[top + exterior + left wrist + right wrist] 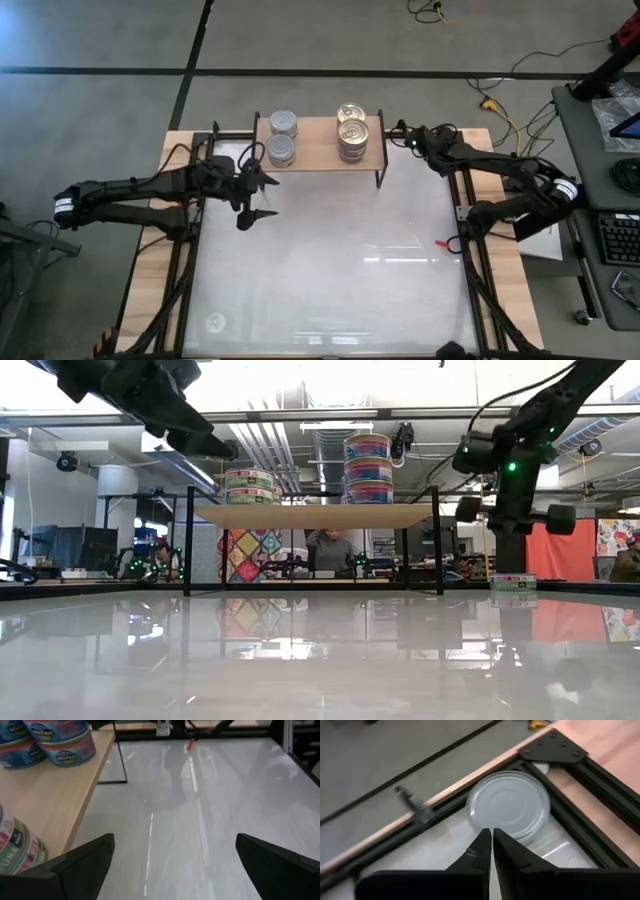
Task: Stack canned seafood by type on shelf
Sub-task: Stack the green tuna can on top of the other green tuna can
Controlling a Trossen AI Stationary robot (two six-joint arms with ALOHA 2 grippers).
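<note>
The shelf [320, 143] stands at the table's far edge. Silver-lidded cans [282, 137] sit on its left part and gold-lidded cans [352, 132] are stacked on its right part [367, 467]. One more silver-lidded can [509, 805] rests on the tabletop in the far right corner [513, 582]. My right gripper [492, 831] is shut and hovers above this can's near rim, well clear of it in the low view. In the high view the right arm hides this can. My left gripper [255, 197] is open with nothing between its fingers [172, 865], near the shelf's left end.
Black frame rails and a corner bracket [552, 745] close in the lone can on two sides. The shelf's thin black legs [438, 540] stand between it and the stacks. The white tabletop [330, 270] stretches toward the near edge.
</note>
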